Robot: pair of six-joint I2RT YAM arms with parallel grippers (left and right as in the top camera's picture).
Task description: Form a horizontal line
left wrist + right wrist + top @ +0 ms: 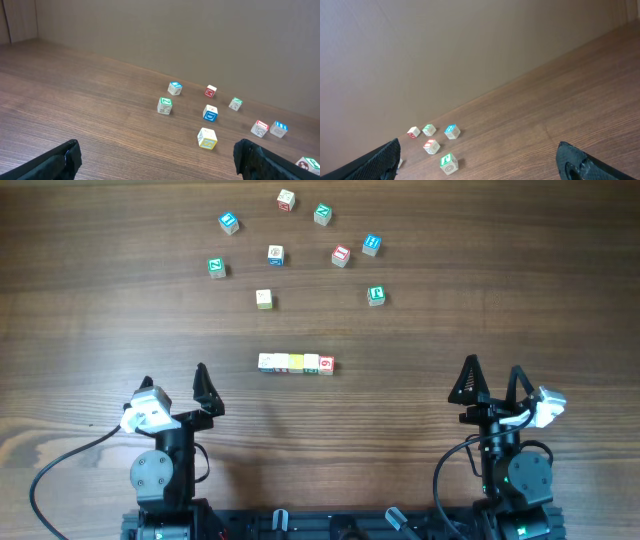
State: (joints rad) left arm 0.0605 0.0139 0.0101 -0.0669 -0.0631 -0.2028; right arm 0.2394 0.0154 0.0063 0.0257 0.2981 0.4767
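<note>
Two empty claws, left claw (174, 374) and right claw (493, 365), wide open above wood-grain table (100, 330), plain beige wall (200, 30) behind.

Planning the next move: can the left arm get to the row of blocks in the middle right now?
Probably yes. The row of blocks lies close to the open left tool, off to its right, with only bare table between them. The loose blocks sit farther back.
</note>
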